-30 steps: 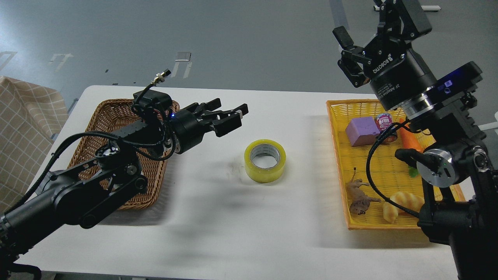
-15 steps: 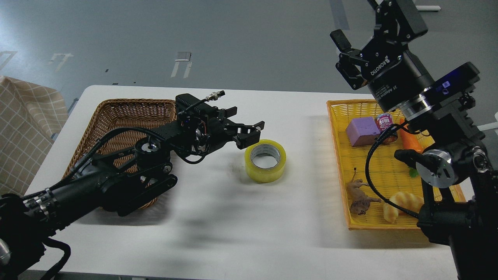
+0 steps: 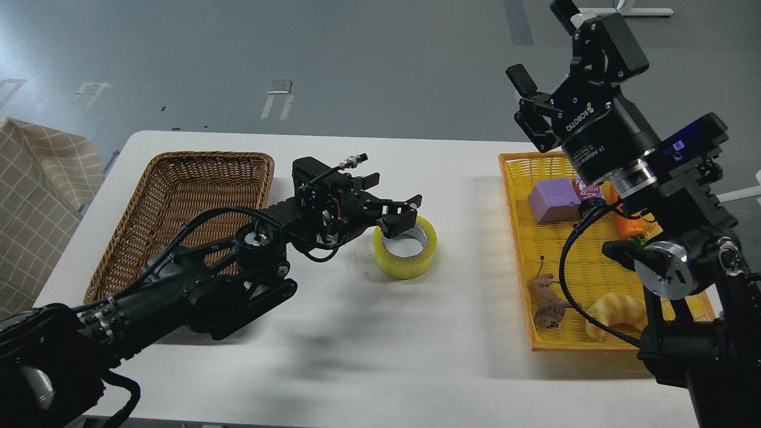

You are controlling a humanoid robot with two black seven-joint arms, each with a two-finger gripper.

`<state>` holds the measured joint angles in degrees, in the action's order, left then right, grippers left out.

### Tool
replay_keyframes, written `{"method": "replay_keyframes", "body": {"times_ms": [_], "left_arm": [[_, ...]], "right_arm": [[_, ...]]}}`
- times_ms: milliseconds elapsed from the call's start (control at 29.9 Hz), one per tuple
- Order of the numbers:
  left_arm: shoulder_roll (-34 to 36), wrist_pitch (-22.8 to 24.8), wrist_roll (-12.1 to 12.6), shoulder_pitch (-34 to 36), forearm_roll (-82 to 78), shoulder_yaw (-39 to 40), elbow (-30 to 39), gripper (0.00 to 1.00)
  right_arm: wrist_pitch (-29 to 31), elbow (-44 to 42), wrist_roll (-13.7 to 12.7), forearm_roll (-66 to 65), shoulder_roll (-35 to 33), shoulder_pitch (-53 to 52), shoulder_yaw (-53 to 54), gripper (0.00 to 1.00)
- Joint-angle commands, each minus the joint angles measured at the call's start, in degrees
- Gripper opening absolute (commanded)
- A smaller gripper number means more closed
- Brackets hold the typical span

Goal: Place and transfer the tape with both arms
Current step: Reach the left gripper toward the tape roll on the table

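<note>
The tape (image 3: 410,255), a yellow translucent roll with a grey-white core, lies flat on the white table (image 3: 368,351) near its middle. My left gripper (image 3: 399,209) is open and reaches in from the left. Its fingertips sit over the roll's upper left rim, partly covering the core hole. I cannot tell if they touch the roll. My right gripper (image 3: 538,71) is open and empty, raised high above the far left corner of the yellow tray (image 3: 514,238), well away from the tape.
A brown wicker basket (image 3: 172,196) stands at the left, partly under my left arm. The yellow tray at the right holds a purple block (image 3: 553,201), a small can (image 3: 585,191), a carrot toy (image 3: 629,224), an animal figure (image 3: 547,300) and a croissant toy (image 3: 615,312). A checked cloth (image 3: 35,202) hangs at far left.
My left arm has swung right and down from over the wicker basket, bringing its open gripper onto the tape's left rim. The right arm shifted slightly; the tape has not moved.
</note>
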<state>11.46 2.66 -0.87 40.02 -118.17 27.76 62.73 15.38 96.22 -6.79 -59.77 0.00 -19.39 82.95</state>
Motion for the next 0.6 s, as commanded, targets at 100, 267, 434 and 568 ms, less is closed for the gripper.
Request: {"method": "replay_keyframes", "body": {"times_ms": [100, 267, 434, 568], "left_arm": [[-5.7, -0.6, 0.0, -0.1, 0.2, -0.1, -4.5, 0.97], [-5.7, -0.8, -0.1, -0.5, 0.2, -0.1, -6.3, 0.97], [-5.9, -2.3, -0.5, -2.0, 0.2, -0.1, -8.7, 0.97], [-5.9, -2.7, -0.5, -2.5, 0.2, -0.1, -9.2, 0.97]], "right_arm": [[0.0, -0.1, 0.0, 0.0, 0.0, 0.5, 0.0, 1.0], [0.0, 0.0, 0.0, 0.1, 0.0, 1.0, 0.0, 1.0], [0.0, 0.0, 0.0, 0.1, 0.0, 1.4, 0.0, 1.0], [0.0, 0.0, 0.0, 0.2, 0.0, 1.4, 0.0, 1.0]]}}
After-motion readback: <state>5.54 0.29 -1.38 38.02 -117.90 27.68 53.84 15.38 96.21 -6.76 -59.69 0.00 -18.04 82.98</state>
